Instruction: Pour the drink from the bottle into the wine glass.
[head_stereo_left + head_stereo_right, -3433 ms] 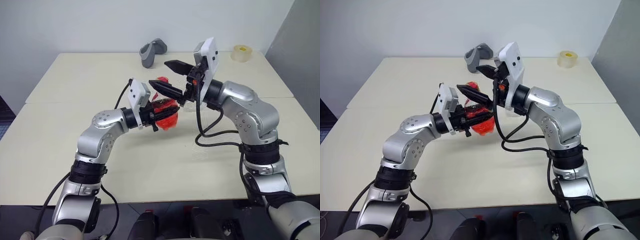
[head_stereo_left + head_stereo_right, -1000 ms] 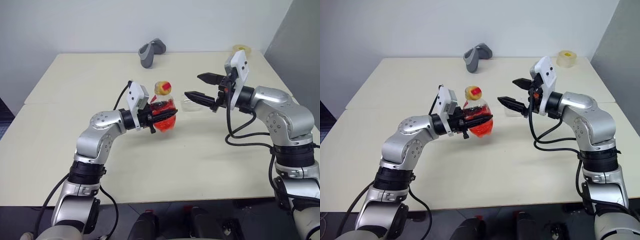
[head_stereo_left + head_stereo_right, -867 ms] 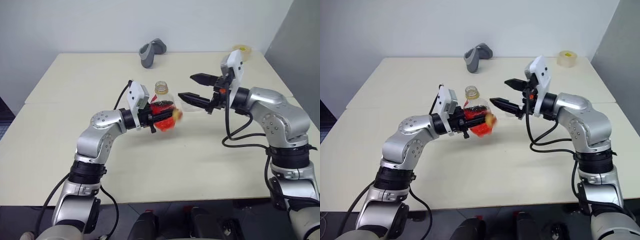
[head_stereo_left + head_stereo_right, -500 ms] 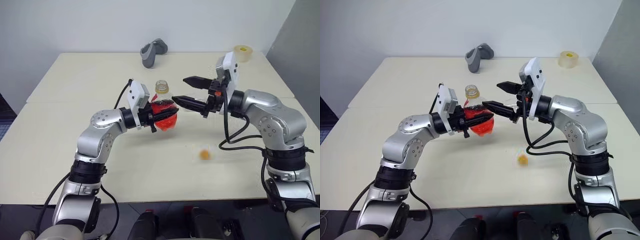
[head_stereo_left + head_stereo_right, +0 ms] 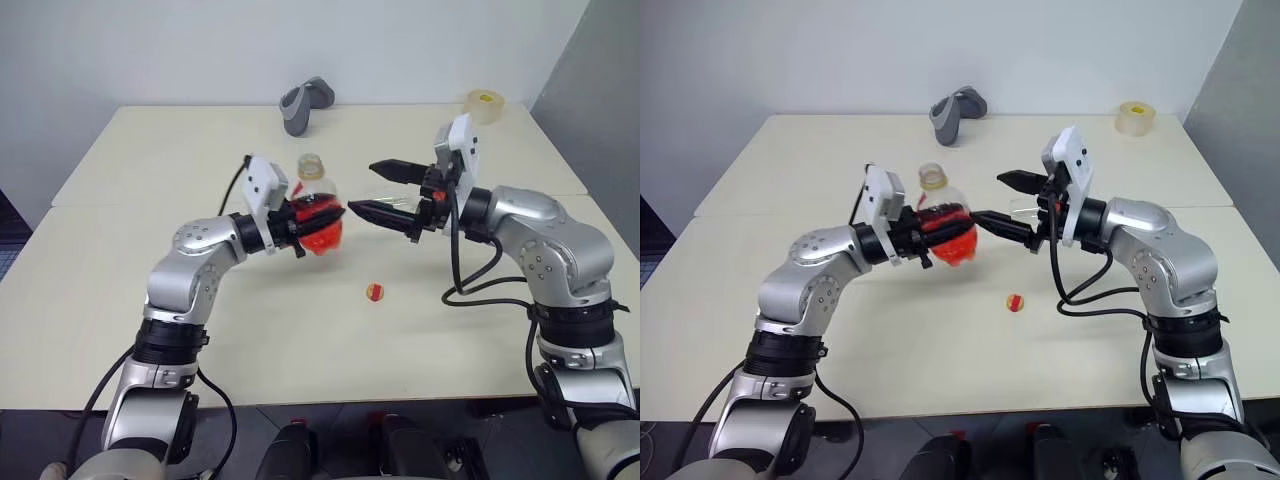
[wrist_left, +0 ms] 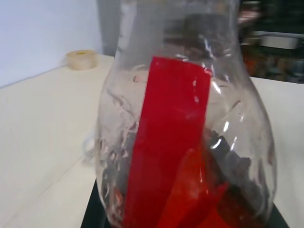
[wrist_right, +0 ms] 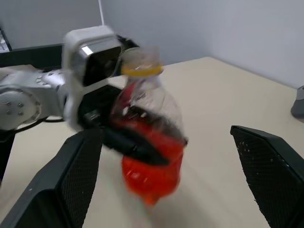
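Near the middle of the left eye view, slightly left of centre, the left gripper is clenched around the rounded body of the bottle, holding it upright above the cream table. The bottle's neck is uncapped and open at the top, and the drink sits as a bright red pool in the lower part of the body. In the left wrist view the clear bottle wall fills most of the frame, with a red label strip down its front and red liquid at the bottom. The red-and-yellow cap lies on the table below and right of the bottle, in the lower middle of the frame, apart from both grippers. The right gripper comes in from the right of centre, its two black fingers spread wide and holding nothing, its tips pointing toward the bottle and just beside it. Behind those fingers, the wine glass shows only faintly as a clear shape on the table, and how it stands is hard to make out. A grey curved object rests near the table's far edge at upper centre, and a roll of tape sits at the upper right.
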{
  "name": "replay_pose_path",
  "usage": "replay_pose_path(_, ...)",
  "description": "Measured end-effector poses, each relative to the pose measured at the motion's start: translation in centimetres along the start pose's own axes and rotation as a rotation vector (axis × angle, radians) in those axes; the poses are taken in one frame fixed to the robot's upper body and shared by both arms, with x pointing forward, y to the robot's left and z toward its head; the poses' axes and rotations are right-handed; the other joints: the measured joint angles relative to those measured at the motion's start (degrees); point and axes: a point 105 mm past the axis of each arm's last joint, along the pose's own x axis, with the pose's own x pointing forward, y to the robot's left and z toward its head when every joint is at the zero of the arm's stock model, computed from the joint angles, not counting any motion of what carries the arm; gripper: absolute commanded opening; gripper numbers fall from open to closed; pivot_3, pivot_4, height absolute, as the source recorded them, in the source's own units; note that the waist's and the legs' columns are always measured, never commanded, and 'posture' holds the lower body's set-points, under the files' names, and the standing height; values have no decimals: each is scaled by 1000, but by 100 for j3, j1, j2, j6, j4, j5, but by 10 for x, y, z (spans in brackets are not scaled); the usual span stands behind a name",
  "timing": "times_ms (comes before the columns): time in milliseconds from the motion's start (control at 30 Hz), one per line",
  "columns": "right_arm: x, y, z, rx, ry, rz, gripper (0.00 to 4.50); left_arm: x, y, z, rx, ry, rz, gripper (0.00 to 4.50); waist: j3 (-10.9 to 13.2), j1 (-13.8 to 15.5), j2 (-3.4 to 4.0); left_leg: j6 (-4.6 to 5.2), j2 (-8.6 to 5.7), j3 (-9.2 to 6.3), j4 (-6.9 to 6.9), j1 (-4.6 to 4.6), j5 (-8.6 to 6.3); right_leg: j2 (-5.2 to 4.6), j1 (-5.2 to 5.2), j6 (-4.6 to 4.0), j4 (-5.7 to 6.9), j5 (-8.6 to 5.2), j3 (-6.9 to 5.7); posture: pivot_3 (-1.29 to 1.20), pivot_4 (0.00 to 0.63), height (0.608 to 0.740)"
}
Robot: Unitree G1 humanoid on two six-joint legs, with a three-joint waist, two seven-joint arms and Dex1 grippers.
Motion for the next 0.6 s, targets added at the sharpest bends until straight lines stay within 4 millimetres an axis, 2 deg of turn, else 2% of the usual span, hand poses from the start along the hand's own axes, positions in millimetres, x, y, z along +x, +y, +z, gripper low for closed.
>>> replay_pose_path(133, 4, 24, -3, -1, -10, 99, 4500, -20, 49, -10, 40, 38, 281, 1220, 0, -2, 0, 6, -1, 0, 0, 2, -3, -1, 0, 0, -1, 0, 2, 0, 150, 740)
replay_pose_path(267, 17, 34, -11, 1, -35, 108, 4500, -47, 86, -29, 55, 96, 526, 1220, 0, 8, -2, -5, -2, -3, 1, -1, 3, -1, -2, 0, -1, 0, -1, 0, 150, 740)
replay_pose_path(433, 31, 30, -13, -23, -80, 19, 4500, -76, 109, -43, 59, 109, 727, 1220, -3, 19, -6, -7, -4, -4, 5, -5, 4, -5, -6, 1, 0, 1, -2, 0, 150, 740)
replay_pose_path(600, 40, 25, -31, -18, -57, -86, 4500, -95, 122, -55, 37, 96, 843, 1220, -4, 19, -9, -7, -7, -4, 6, -7, 4, -8, -8, 1, 1, 1, -3, 0, 150, 740)
